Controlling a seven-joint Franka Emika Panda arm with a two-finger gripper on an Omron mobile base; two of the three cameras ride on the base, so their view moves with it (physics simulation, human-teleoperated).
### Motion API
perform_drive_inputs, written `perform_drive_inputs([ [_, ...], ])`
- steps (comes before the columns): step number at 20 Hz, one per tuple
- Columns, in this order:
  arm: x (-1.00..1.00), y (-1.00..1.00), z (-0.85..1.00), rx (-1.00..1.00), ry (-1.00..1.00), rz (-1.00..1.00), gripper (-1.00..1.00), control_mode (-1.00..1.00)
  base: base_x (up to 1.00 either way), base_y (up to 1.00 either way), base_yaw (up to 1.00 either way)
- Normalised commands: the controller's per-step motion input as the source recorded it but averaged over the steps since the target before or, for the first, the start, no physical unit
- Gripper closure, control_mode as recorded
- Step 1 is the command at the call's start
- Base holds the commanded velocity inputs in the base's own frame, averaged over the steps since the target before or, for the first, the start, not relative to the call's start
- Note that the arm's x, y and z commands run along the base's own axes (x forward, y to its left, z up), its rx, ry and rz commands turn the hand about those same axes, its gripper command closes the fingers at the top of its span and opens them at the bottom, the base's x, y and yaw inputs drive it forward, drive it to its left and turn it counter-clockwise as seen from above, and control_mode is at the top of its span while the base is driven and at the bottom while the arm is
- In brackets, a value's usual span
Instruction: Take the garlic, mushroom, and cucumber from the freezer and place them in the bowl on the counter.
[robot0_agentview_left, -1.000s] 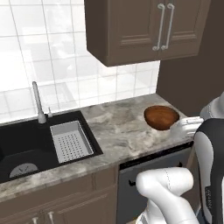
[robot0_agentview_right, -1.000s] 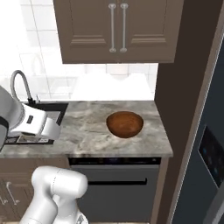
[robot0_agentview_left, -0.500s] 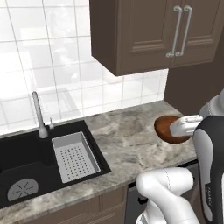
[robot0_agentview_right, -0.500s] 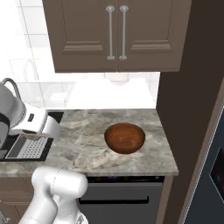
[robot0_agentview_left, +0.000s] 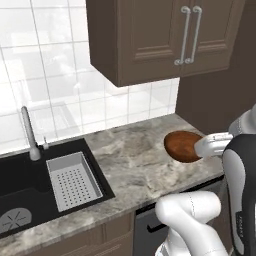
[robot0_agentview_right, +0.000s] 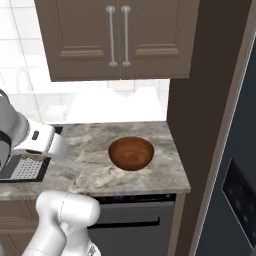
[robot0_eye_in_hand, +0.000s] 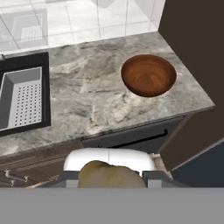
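Observation:
In the hand view a small tan-brown mushroom (robot0_eye_in_hand: 109, 174) sits between the two dark fingertips of my gripper (robot0_eye_in_hand: 111, 176), which is shut on it. The hand hangs high, in front of the counter (robot0_eye_in_hand: 87, 92). The round reddish-brown bowl (robot0_eye_in_hand: 148, 75) stands at the counter's right end, and its glossy inside holds nothing. Both base views show the bowl (robot0_agentview_left: 182, 146) (robot0_agentview_right: 131, 153) on the marbled stone. The slate-blue freezer (robot0_agentview_right: 235, 190) rises at the right, past a dark side panel. Garlic and cucumber are out of view.
A black sink with a grey perforated basket (robot0_agentview_left: 72, 180) (robot0_eye_in_hand: 22, 98) and a faucet (robot0_agentview_left: 29, 132) lies left of the bowl. Brown wall cabinets (robot0_agentview_left: 165, 35) (robot0_agentview_right: 117, 37) hang over the counter. A dishwasher front (robot0_eye_in_hand: 131, 138) sits under the counter edge.
Both base views have shifted and the counter looks nearer, so the cameras have moved with the base. The bowl stays in its place on the counter.

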Motion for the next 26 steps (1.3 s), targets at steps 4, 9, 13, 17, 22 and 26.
perform_drive_inputs([
  [4,0.00,0.00,0.00,0.00,0.00,0.00,1.00,1.00,0.17,-0.63,-0.29],
  [9,0.00,0.00,0.00,0.00,0.00,0.00,1.00,1.00,0.74,-0.09,-0.10],
  [13,0.00,0.00,0.00,0.00,0.00,0.00,1.00,1.00,1.00,0.00,0.00],
  [17,0.00,0.00,0.00,0.00,0.00,0.00,1.00,1.00,0.86,0.00,0.03],
  [22,0.56,0.00,-0.02,0.00,0.01,0.01,1.00,-1.00,0.34,0.00,0.02],
  [26,0.75,0.00,-0.38,0.00,0.00,0.01,1.00,-1.00,0.00,0.00,0.00],
])
